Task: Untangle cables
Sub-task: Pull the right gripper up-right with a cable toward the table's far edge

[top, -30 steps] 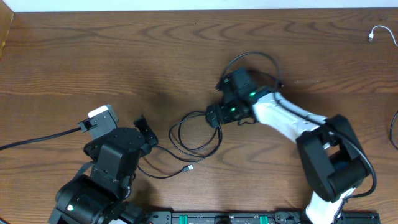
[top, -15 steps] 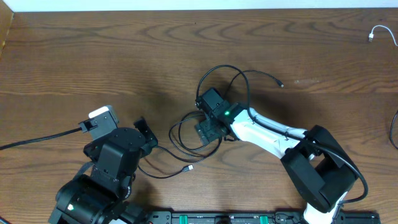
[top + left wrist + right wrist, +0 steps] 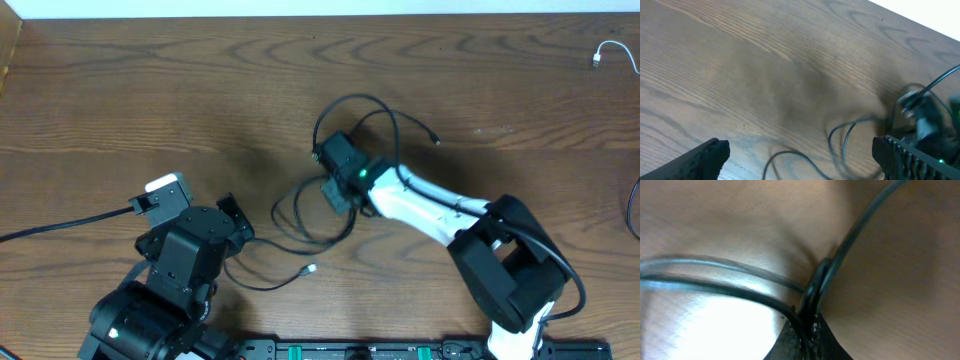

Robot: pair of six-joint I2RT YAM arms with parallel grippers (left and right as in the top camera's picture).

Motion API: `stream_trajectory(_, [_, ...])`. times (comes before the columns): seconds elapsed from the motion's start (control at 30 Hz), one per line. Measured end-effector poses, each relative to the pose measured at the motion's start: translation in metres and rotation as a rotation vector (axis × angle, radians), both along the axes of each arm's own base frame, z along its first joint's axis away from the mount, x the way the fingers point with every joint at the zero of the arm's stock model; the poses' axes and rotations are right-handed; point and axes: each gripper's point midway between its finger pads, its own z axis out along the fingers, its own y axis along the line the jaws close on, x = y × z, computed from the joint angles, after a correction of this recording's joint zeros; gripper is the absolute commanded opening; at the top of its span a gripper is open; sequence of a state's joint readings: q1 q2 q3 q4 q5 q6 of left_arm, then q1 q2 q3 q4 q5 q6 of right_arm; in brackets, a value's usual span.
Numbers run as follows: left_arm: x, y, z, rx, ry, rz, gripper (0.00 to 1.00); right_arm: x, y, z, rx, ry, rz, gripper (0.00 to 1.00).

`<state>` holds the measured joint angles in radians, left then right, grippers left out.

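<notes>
Brown wooden worktop (image 3: 150, 90) carries the black cables (image 3: 349, 98) coiled mid-surface, and with the right jaws clamped on crossing strands (image 3: 855, 230) (left jaws wide, empty), pulling may cinch the tangle tighter.

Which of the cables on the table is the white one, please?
It is the short white cable lying alone at the upper right edge of the overhead view. The black cables loop together in the middle.
</notes>
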<state>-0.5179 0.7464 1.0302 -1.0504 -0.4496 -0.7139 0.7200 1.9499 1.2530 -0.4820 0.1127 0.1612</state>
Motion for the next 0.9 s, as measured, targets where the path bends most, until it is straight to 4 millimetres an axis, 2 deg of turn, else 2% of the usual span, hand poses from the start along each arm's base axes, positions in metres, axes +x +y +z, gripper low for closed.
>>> stream_trajectory(0.07, [0.000, 0.000, 0.000, -0.001, 0.000, -0.001, 0.98, 0.023, -0.009, 0.020, -0.013, -0.046, -0.019, 0.01])
stream_trajectory(0.13, [0.000, 0.000, 0.000, -0.002, 0.001, -0.002, 0.98, 0.054, -0.019, 0.049, -0.011, -0.119, -0.051, 0.01])
stream_trajectory(0.27, [0.000, 0.000, 0.000, -0.002, 0.001, -0.002, 0.98, 0.108, -0.047, 0.120, 0.024, -0.281, -0.132, 0.01])
stream_trajectory(0.33, [0.000, 0.000, 0.000, -0.002, 0.001, -0.002, 0.98, 0.135, -0.067, 0.157, 0.050, -0.369, -0.180, 0.01])
stream_trajectory(0.47, [0.000, 0.000, 0.000, -0.002, 0.001, -0.002, 0.98, 0.177, -0.110, 0.211, 0.050, -0.535, -0.228, 0.01])
stream_trajectory(0.7, [0.000, 0.000, 0.000, -0.002, 0.001, -0.002, 0.98, 0.229, -0.183, 0.294, -0.030, -0.867, -0.312, 0.01])
stream_trajectory(0.9, [0.000, 0.000, 0.000, -0.001, 0.001, -0.002, 0.98, 0.247, -0.247, 0.349, -0.094, -1.091, -0.385, 0.01])
